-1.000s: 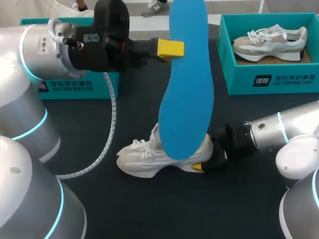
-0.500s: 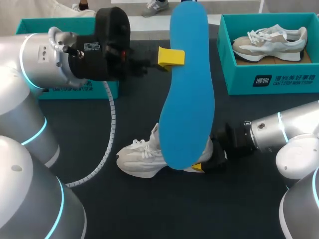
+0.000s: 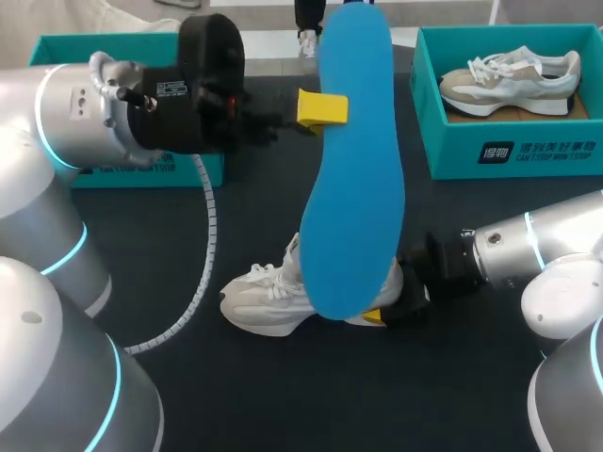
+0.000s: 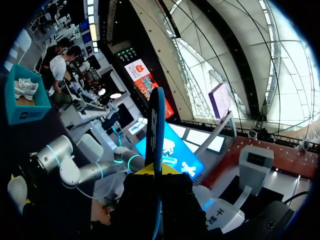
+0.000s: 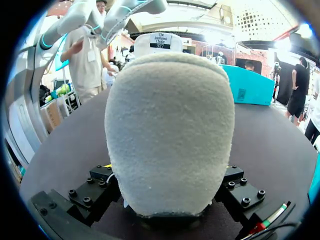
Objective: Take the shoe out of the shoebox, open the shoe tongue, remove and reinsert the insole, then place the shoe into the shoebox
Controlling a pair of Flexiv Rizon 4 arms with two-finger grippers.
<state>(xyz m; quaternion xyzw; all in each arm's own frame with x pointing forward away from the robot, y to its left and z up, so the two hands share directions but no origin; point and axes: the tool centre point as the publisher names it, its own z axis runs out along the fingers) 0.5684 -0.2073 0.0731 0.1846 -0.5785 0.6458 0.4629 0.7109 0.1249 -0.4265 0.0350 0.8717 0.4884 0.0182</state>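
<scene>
Holding the blue insole (image 3: pixel 356 160) high over the table (image 3: pixel 471 395), my left gripper (image 3: pixel 325 106) pinches it near its upper end. In the left wrist view the insole runs edge-on straight between the yellow tips, which press on its two faces. In the head view its lower end overlaps the white shoe (image 3: pixel 268 292); I cannot tell whether the two touch.

That shoe stands on its sole on the dark table, toe toward my left arm, outside both boxes. My right gripper (image 3: pixel 388 303) is clamped on its heel — the right wrist view shows the pale, fuzzy heel filling the space between the fingers, gripped from both sides.

At the table's far right an open teal shoebox (image 3: pixel 509 155) holds a second shoe (image 3: pixel 509 77), white and beige, on a brown floor, its toe pointing toward the middle of the table. At the far left sits the other box (image 3: pixel 57 42), also teal, mostly hidden behind my left arm — what it holds I cannot tell.
</scene>
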